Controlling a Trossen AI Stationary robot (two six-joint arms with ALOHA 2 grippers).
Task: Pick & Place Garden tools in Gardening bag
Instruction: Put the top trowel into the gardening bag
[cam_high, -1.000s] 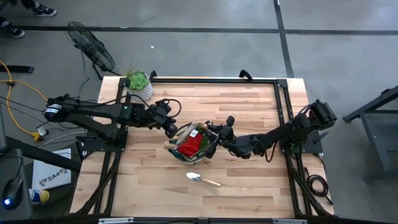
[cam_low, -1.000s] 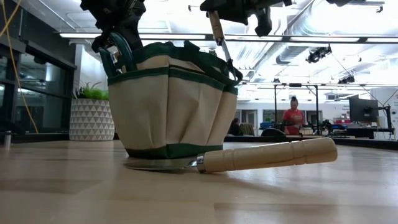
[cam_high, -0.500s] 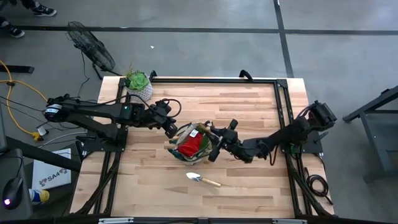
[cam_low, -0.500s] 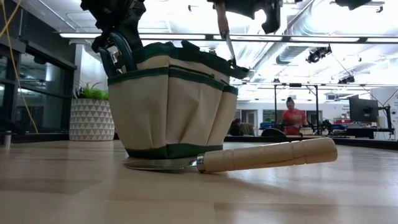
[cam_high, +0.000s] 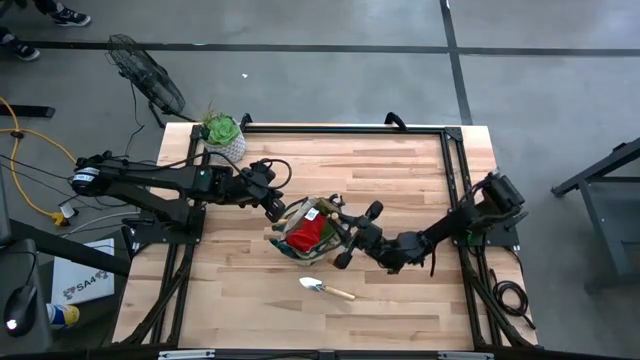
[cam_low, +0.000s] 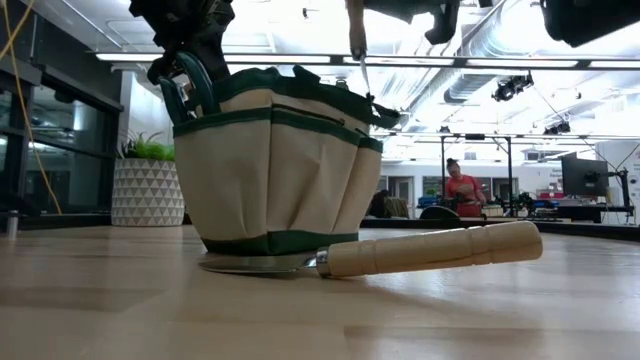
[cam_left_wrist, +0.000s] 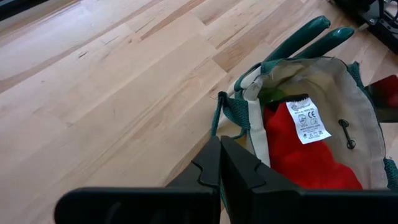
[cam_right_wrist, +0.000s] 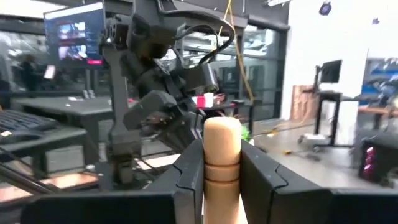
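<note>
near the middle of the wooden desk (cam_high: 400, 170) stands the gardening bag (cam_low: 275, 160), a round beige tote with dark green trim, upright. inside it a red cloth piece (cam_left_wrist: 308, 158) shows beside a white care label, and two dark green shear handles (cam_left_wrist: 305, 38) stick out over the rim on the side nearest the left arm. the left claw (cam_left_wrist: 219, 163) has its fingers pressed together on the bag's edge, pinching the fabric at the rim. the right claw (cam_right_wrist: 222, 174) reaches in from the other side, above the bag's rim, and grips the pale wooden handle of a trowel (cam_right_wrist: 222, 155) between its two fingers; in the low view the thin metal shank (cam_low: 366, 78) of this trowel points down into the bag's mouth. a second trowel (cam_low: 400, 252) lies flat on the desk just in front of the bag, its blade just clear of the bag's base. a green plant in a white pot (cam_high: 223, 134) sits at the far left corner of the desk. a person in a red top (cam_low: 462, 185) is far back in the room.
</note>
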